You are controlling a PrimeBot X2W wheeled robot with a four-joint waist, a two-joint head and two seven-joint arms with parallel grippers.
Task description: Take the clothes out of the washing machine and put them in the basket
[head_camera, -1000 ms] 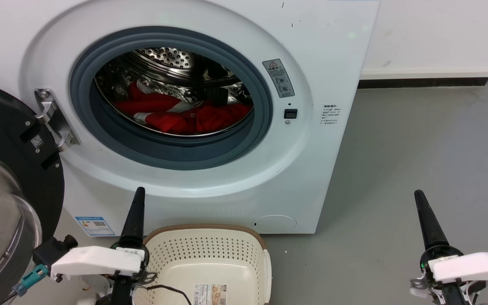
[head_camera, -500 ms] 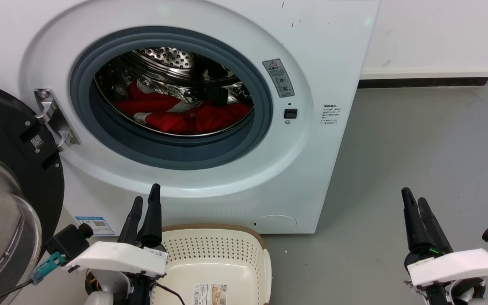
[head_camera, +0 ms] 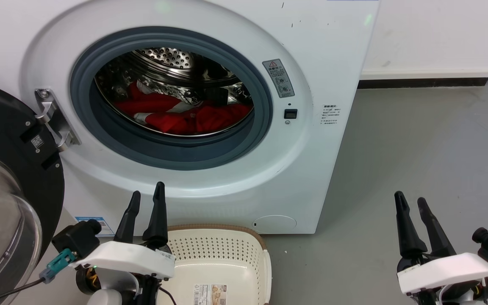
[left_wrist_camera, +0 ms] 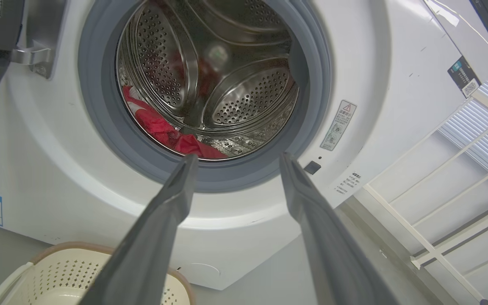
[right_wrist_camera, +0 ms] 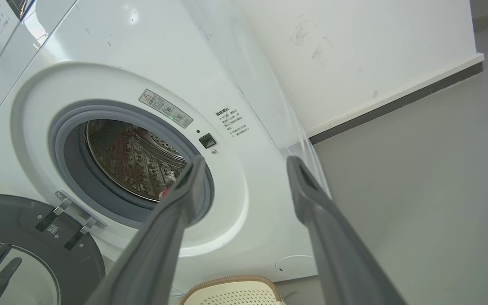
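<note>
Standing ahead of both hands: washer (head_camera: 320,51), white, front-loading, porthole open, grey seal around the opening.

Door (head_camera: 11,140): black-framed glass, swung wide, to the left of the left hand.

Clothes (head_camera: 184,118): red fabric with white trim, heaped on the bottom of the steel drum (head_camera: 167,57). They lie beyond and above the left hand's fingertips, well apart from both hands. In the left wrist view the clothes (left_wrist_camera: 155,125) sit low in the drum, just above the tip of that hand's left finger.

Basket (head_camera: 227,250): cream, perforated, brown rim, on the floor (head_camera: 417,148) at the washer's foot. It is just beside the left hand, to its right and below it. A paper label (head_camera: 210,294) lies on its base.

Left hand (head_camera: 147,189): released, fingers spread, grasping nothing, pointing up at the washer's front below the porthole.

Right hand (head_camera: 410,197): released, fingers parted, grasping nothing, over bare floor to the right of the washer, well apart from the basket. In the right wrist view the basket's rim (right_wrist_camera: 235,281) shows beneath this hand (right_wrist_camera: 246,160).
</note>
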